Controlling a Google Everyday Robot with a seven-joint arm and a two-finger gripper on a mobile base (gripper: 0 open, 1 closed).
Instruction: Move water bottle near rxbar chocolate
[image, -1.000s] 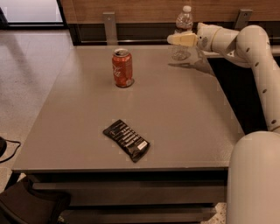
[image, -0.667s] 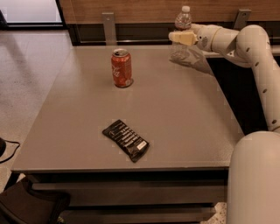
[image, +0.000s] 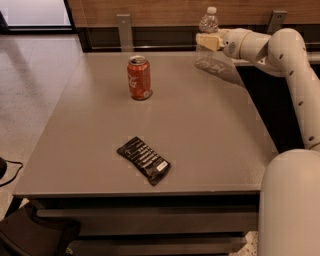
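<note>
The water bottle (image: 206, 55) is standing upright at the one o'clock corner of the table (image: 210, 140), with the gripper (image: 204, 41) closing around it across the label band. Over the past second the pair is barely shifting (a slight creep upward at most), suggesting the carry has yet to start. The rxbar chocolate (image: 144, 160) is lying well apart toward seven o'clock, the orange soda can (image: 139, 78) at eleven.

The soda can (image: 139, 77) stands on the surface (image: 200, 130), toward its rear. The rxbar chocolate (image: 144, 160) lies flat well in front of the can. Right of the can and slightly behind it is the water bottle (image: 205, 59), upright, with the gripper (image: 209, 41) at its middle, jaws closing around it.
</note>
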